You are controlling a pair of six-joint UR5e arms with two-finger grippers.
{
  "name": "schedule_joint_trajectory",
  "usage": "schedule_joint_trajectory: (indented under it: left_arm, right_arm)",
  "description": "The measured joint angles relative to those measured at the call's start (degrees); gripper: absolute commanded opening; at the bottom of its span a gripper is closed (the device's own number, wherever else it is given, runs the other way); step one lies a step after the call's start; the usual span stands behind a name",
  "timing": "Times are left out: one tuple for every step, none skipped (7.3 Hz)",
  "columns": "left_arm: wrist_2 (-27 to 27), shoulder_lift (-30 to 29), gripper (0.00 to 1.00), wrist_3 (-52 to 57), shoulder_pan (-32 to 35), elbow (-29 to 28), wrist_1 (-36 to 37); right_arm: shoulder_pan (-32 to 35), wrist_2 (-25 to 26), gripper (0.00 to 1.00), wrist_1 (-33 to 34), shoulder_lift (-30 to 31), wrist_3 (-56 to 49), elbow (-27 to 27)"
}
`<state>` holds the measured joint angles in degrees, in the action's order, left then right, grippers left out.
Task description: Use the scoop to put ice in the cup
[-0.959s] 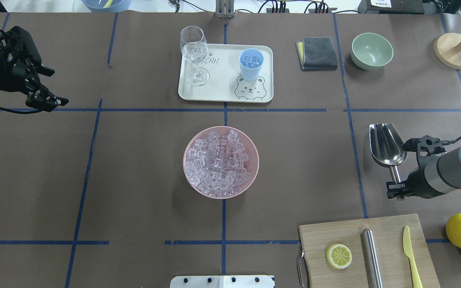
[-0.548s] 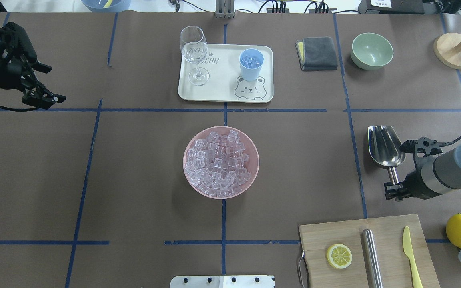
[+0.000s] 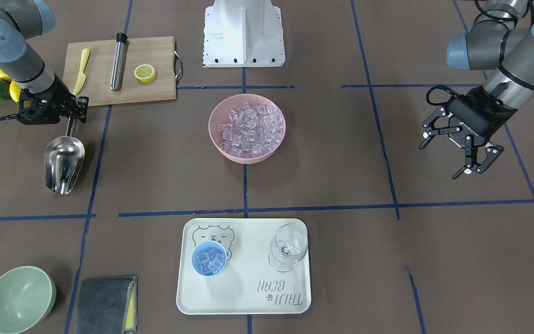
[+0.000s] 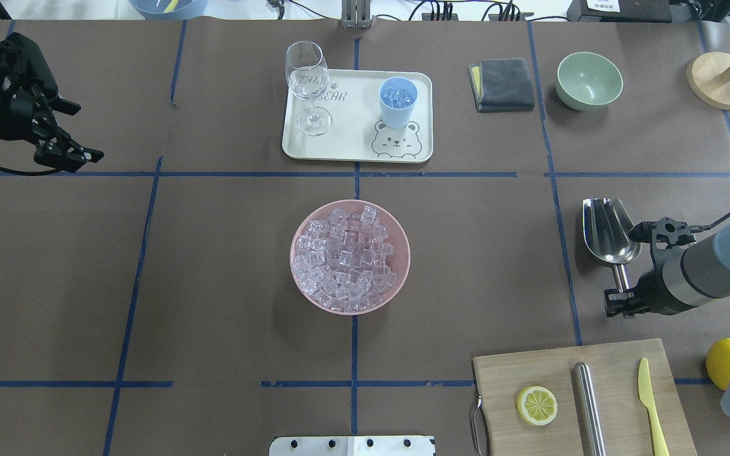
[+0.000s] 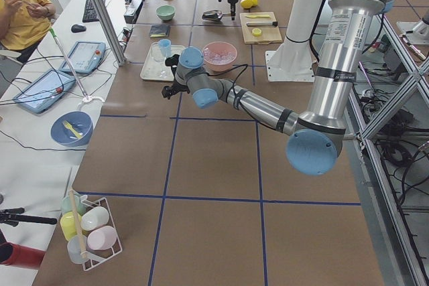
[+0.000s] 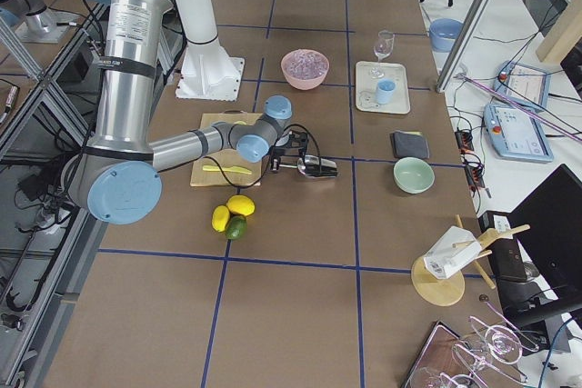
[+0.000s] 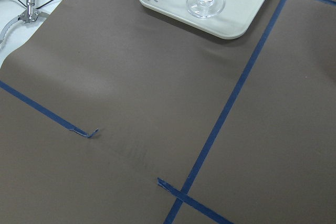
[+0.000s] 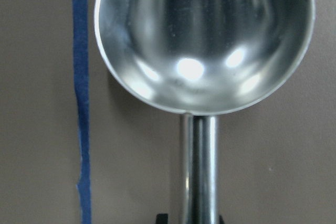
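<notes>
The steel scoop point(image 4: 611, 231) is empty and sits low over the table at the right, trough pointing away from the robot. My right gripper point(image 4: 622, 292) is starting to open around its rod handle; the right wrist view shows the bare trough point(image 8: 205, 40) and the handle running down between the fingers. The light-blue cup point(image 4: 397, 101) stands on the cream tray point(image 4: 352, 145) with a few ice cubes in it point(image 3: 209, 260). A pink bowl point(image 4: 400, 278) at the table's middle is heaped with ice point(image 4: 346, 259). My left gripper point(image 4: 83, 133) is open and empty at the far left.
A wine glass point(image 4: 307, 85) stands on the tray's left part. A grey cloth point(image 4: 504, 83) and pale green bowl point(image 4: 589, 80) lie at the back right. A cutting board point(image 4: 618, 380) with lemon slice, steel cylinder and yellow knife is in front of the right arm.
My right gripper has opened slightly with the scoop in it. My left gripper has hardly moved.
</notes>
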<state>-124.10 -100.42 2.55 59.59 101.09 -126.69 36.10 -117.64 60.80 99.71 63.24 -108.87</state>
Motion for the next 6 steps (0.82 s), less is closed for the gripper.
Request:
schedule_joint_trajectory:
  left_arm:
    - [0.0,0.0,1.00,0.0,0.0,0.3,0.8]
    - [0.0,-0.1,1.00,0.0,0.0,0.3,1.3]
    - [0.0,-0.1,1.00,0.0,0.0,0.3,2.3]
    - [0.0,-0.2,1.00,0.0,0.3,0.4,5.2]
    - [0.0,-0.2,1.00,0.0,1.3,0.7,9.6]
    - [0.0,0.0,1.00,0.0,3.0,0.9,14.4]
  right_arm:
    - [0.1,0.0,1.00,0.0,-0.1,0.1,-0.3]
    - [0.5,0.2,1.00,-0.1,-0.1,0.0,-0.8]
    - [1.9,0.1,1.00,-0.1,0.0,-0.2,-1.4]
    - [4.3,-0.4,1.00,0.0,0.2,-0.6,-2.0]
    - [7.1,-1.6,1.00,0.2,0.4,-0.9,-2.5]
    - [10.8,-4.0,1.00,0.5,0.5,-2.3,-2.5]
